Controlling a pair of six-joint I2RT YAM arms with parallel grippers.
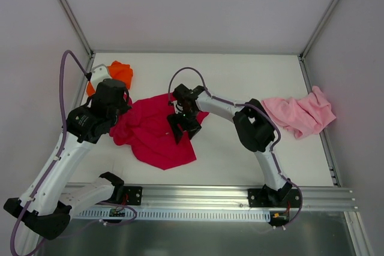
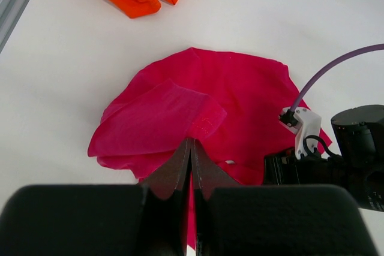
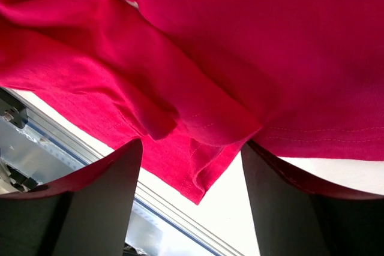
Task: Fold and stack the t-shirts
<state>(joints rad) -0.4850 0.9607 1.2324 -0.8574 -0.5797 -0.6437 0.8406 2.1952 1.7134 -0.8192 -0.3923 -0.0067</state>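
The crimson red t-shirt [image 1: 157, 135] lies crumpled on the white table, left of centre. My left gripper [image 1: 124, 110] is at its left edge. In the left wrist view it [image 2: 191, 142] is shut, with the red t-shirt [image 2: 162, 118] lying on the table beyond its tips and red cloth showing between the fingers. My right gripper [image 1: 183, 125] is over the shirt's right part. It [image 3: 192, 148] is open wide, with a hem corner of the red t-shirt [image 3: 198, 118] hanging between the fingers. The orange t-shirt [image 1: 117, 73] is bunched at the back left. The pale pink t-shirt [image 1: 302, 114] is bunched at the right edge.
A metal rail [image 1: 240, 196] runs along the table's near edge, and also shows in the right wrist view [image 3: 54, 148]. Frame posts and white walls close the back and sides. The right arm's wrist and purple cable [image 2: 354, 148] sit beside the red shirt.
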